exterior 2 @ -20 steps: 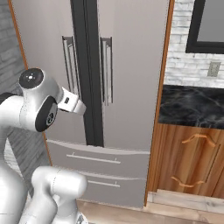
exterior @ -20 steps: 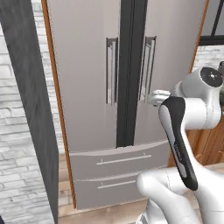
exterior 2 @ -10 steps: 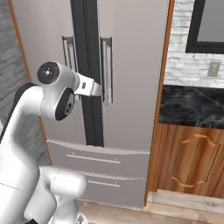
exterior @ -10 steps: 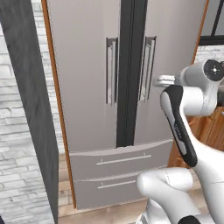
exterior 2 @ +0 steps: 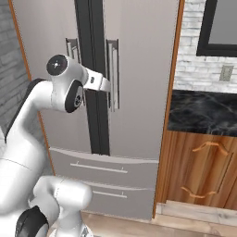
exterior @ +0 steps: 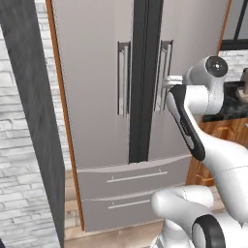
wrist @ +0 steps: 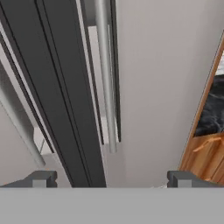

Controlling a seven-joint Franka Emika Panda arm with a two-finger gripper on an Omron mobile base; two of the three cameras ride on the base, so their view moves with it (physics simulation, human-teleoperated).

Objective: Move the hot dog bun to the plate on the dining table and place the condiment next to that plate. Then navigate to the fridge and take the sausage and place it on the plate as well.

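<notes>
Currently the gripper [wrist: 112, 179] is spread wide and empty; ahead, between the jaws, runs the fridge [wrist: 162, 87] door's handle [wrist: 106, 78]: rigid, smooth, probably slippery; grasp its bar mid-length, squarely

The arm [exterior: 193, 131] is rising from its base, bending at the elbow and reaching forward at about chest height. The wrist is pointing forward and down, tilting the hand downward. The gripper [wrist: 113, 178] is standing with its two dark fingers [wrist: 41, 178] spread wide apart, gripping nothing between them.
</notes>
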